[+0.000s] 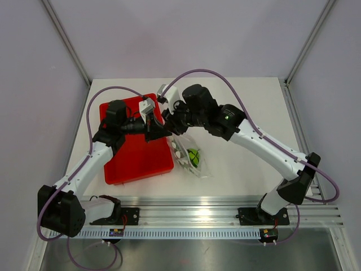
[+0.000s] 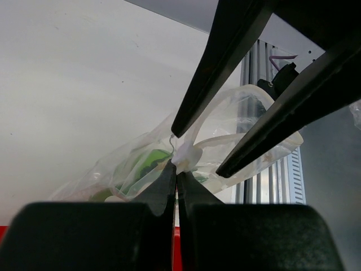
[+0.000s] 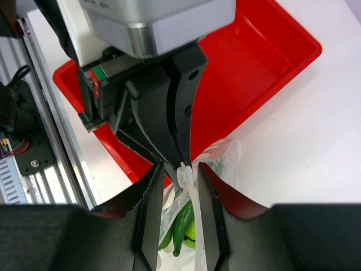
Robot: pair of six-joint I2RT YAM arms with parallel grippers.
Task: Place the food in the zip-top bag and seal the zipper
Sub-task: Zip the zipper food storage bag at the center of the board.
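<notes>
Left fingers (image 2: 161,192) pinched shut; right fingers (image 3: 149,220) apart, seemingly only slightly.

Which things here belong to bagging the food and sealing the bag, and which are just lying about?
Belonging to the job: zip-top bag, lime-green fruit and dark green pod inside it, zipper, left gripper pinching the zipper's end, right gripper open astride it.
Just lying about: red tray, aluminium rail.

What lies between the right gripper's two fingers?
The zipper, its end pinched by the shut left gripper; the right gripper stands open around it. Right wrist view.
</notes>
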